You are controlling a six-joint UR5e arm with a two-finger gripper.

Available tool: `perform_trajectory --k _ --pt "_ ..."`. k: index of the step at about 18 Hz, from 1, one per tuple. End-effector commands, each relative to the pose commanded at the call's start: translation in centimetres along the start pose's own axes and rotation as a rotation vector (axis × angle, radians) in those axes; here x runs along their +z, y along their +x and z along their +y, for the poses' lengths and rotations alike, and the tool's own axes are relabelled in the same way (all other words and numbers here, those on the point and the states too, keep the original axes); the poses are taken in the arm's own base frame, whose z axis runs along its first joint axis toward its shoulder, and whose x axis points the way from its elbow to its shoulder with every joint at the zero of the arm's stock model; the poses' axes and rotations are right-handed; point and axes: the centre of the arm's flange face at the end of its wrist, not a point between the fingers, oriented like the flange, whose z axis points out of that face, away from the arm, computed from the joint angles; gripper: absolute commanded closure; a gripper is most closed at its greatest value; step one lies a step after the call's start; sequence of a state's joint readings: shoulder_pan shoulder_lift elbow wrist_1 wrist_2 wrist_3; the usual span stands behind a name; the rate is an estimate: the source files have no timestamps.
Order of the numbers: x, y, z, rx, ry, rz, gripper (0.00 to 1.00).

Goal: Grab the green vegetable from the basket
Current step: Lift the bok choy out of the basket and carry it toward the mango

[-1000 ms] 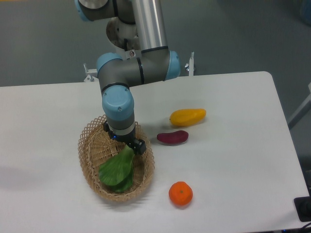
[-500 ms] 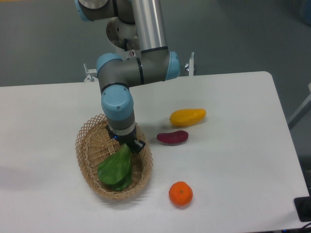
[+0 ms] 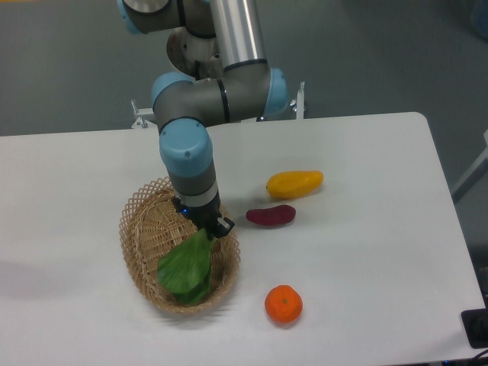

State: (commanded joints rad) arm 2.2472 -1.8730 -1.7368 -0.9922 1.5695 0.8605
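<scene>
The green vegetable (image 3: 187, 268) has broad bright green leaves and hangs over the front half of the tan woven basket (image 3: 145, 236). My gripper (image 3: 208, 229) points down over the basket's right side and is shut on the vegetable's pale stem end. The leaves droop down to the left, just above or still touching the basket floor; I cannot tell which. The fingers are plainly in view above the leaves.
A purple oblong vegetable (image 3: 271, 216) lies on the white table right of the basket. A yellow mango-like fruit (image 3: 294, 183) lies behind it. An orange (image 3: 284, 303) sits near the front, right of the basket. The table's right edge runs down at the far right.
The arm has risen slightly and shifted right, taking the green vegetable with it. The basket slid a little to the left between the earliest frame and now.
</scene>
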Motion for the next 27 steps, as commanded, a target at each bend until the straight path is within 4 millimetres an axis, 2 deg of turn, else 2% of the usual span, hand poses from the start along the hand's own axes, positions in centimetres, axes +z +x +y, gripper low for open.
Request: perform_trajectory --k 5,6,9,10,13,15,19,23,27 --pt "-6.8 -5.5 0.5 -0.014 0.028 0.026 0.74" --pt "-7.9 -6.9 1.1 -0.016 0.039 0.029 0.74" --pt "-9.8 -10.1 3.7 0.029 0.043 0.052 0.74" --pt "-11.0 -10.9 4.9 0.052 0.046 0.047 0.74" --pt "-13.4 -12.7 8.3 0.117 0.064 0.041 0.74" --pt "-15.3 -13.3 9.5 0.135 0.107 0.019 0.74" --pt "-16.8 -14.1 10.3 0.119 0.132 0.001 0.74" --pt "-17.5 -16.2 12.9 0.133 0.136 -0.019 0.74" --pt "-17.2 -18.2 16.3 0.156 0.123 -0.028 0.74"
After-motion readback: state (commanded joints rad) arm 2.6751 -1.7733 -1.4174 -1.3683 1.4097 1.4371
